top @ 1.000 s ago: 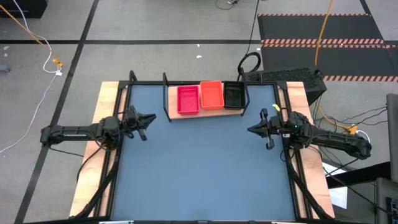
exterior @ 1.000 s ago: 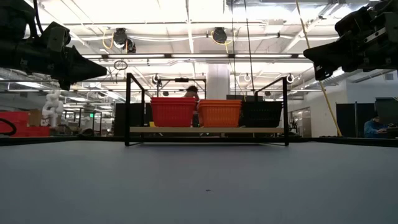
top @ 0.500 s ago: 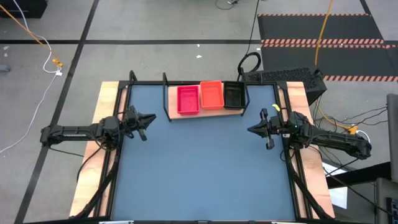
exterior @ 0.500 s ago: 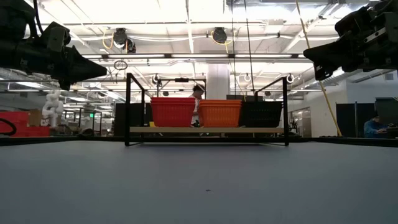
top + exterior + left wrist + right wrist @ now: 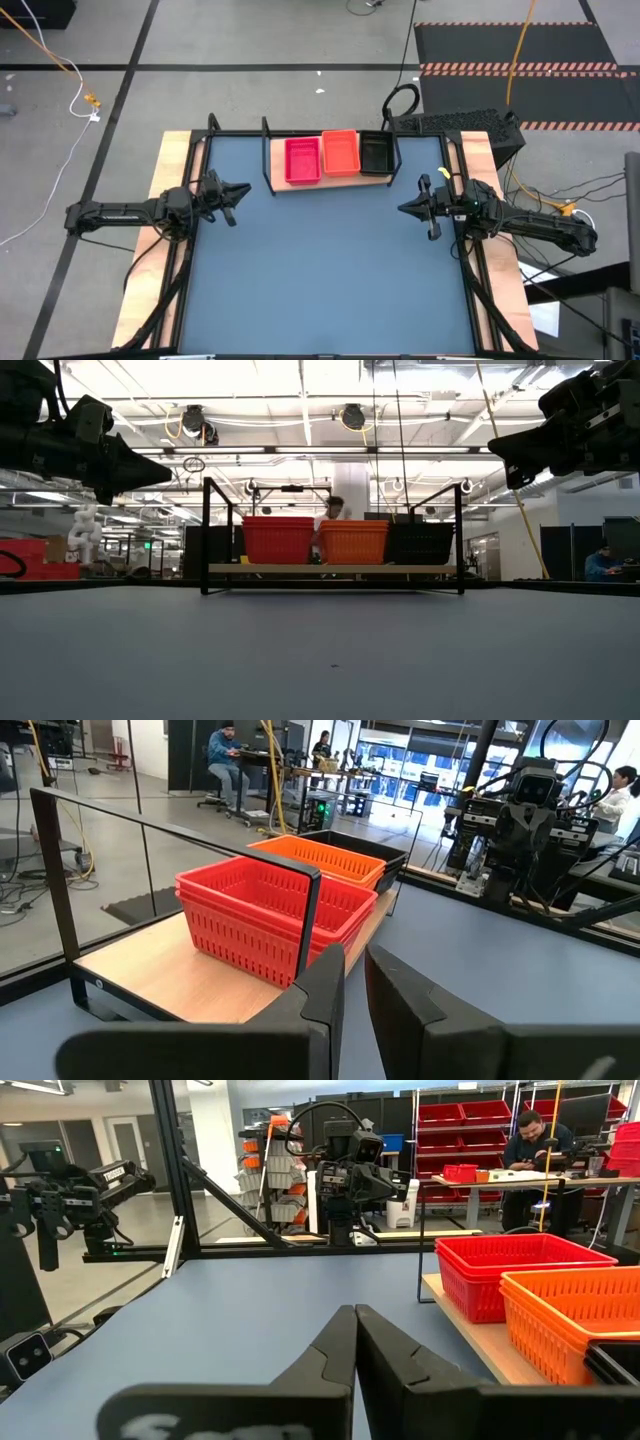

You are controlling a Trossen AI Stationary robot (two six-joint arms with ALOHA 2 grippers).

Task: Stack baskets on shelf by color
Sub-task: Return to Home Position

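The shelf [image 5: 281, 186], a light wooden board in a black wire frame, stands at the middle of the table's far edge. On it, side by side, stand a stack of pinkish-red baskets [image 5: 303, 160], a stack of orange baskets [image 5: 341, 152] and black baskets [image 5: 375, 153]. They also show in the low view: red [image 5: 279, 540], orange [image 5: 353, 542] and black [image 5: 420, 543]. My left gripper [image 5: 246, 189] hovers slightly open and empty at the table's left side. My right gripper [image 5: 402, 209] hovers shut and empty at the right side. Both are well above the table and apart from the shelf.
The blue-grey tabletop [image 5: 320, 270] stretches between the arms and toward the near edge. The shelf's black wire uprights [image 5: 206, 535] rise above the baskets. Black frame rails [image 5: 190, 260] run along the table's sides. A person [image 5: 334, 510] stands in the room far behind the shelf.
Neither arm nor any basket has moved. In the low view, a person far behind the shelf has walked toward the right.
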